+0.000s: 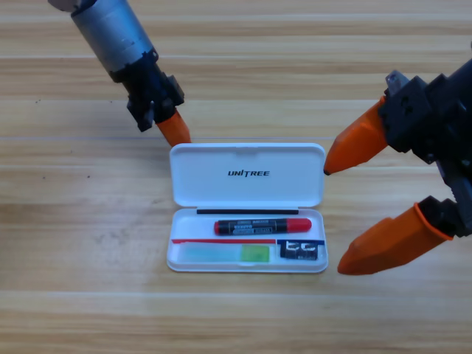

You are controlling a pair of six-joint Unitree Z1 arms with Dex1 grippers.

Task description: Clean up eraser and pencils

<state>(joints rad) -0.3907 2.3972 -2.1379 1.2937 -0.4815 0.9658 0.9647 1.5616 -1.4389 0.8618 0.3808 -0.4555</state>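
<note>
"UNITREE" is printed inside the white case's [247, 174] lid, just left of the right gripper's [333, 218] wide-open, empty fingers. The black pencil [262, 226], marker [226, 254] and eraser [302, 251] are held in the tray. The left gripper [175, 130] is poised at the lid's far left corner; its finger gap cannot be told.

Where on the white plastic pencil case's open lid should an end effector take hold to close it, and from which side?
Probably the lid's far long edge, approached from the top of the picture. The white plastic pencil case lies open, lid flat on the wooden table, hinged along the lid's near side. The left end effector sits at that edge's left corner; the right end effector, open, waits beside the case.
</note>
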